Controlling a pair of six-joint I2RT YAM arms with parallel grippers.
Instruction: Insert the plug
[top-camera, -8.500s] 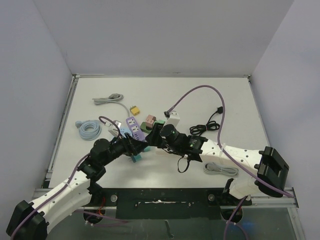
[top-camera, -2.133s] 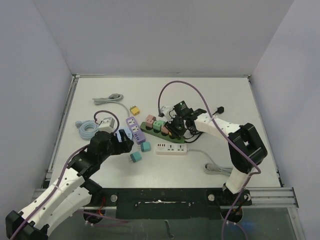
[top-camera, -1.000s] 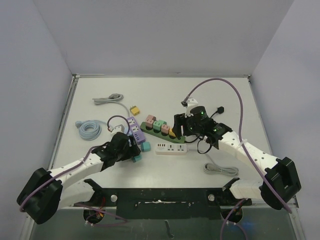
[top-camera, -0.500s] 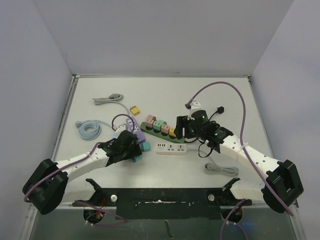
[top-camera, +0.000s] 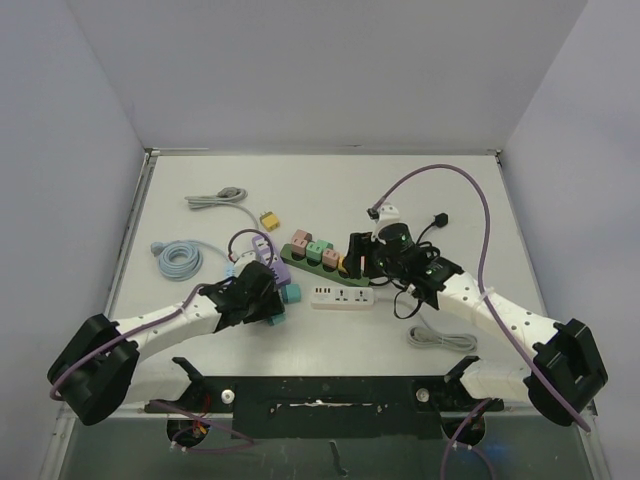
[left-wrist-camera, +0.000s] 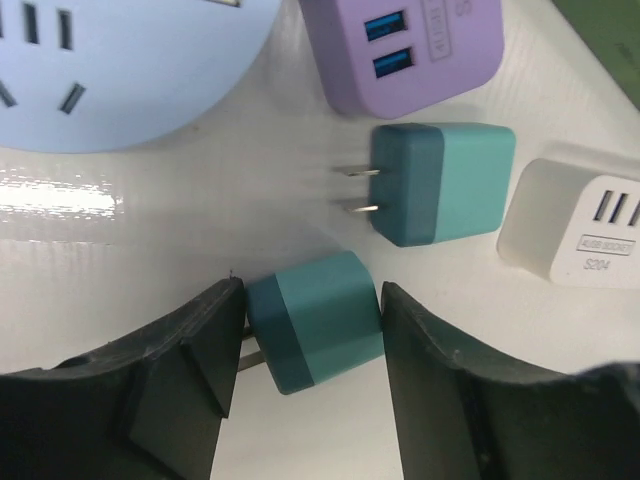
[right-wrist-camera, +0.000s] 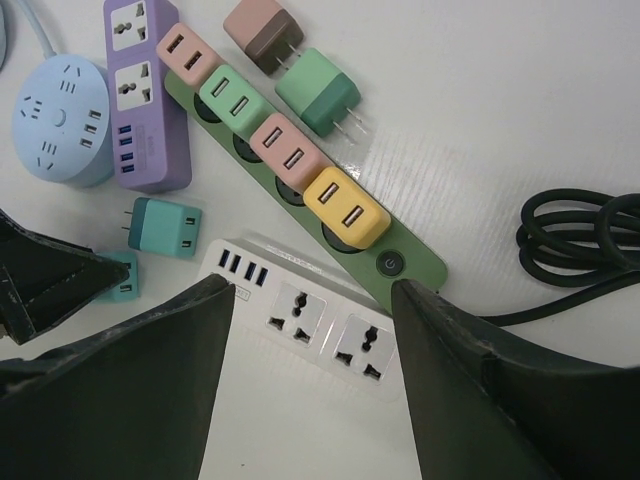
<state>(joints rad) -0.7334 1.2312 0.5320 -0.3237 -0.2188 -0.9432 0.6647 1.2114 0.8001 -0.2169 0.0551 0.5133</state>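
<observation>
Plugs (left-wrist-camera: 440, 185), 2 teal, 1 teal plug (left-wrist-camera: 318, 325) between left claw (left-wrist-camera: 312, 305) fingers (left-wrist-camera: 180, 370)

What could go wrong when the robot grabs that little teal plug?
The small teal square plug sits crooked between the left gripper's fingers, so it may twist or pop out when squeezed. Its prongs sit beside one finger, which might bend or jam them. The other teal plug lies close and could get bumped.

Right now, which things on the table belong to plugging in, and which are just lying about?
Job: held teal plug, left end effector, probably white power strip.
Lying about: loose teal plug, black cable, grey cable, yellow plug, blue cord.
</observation>
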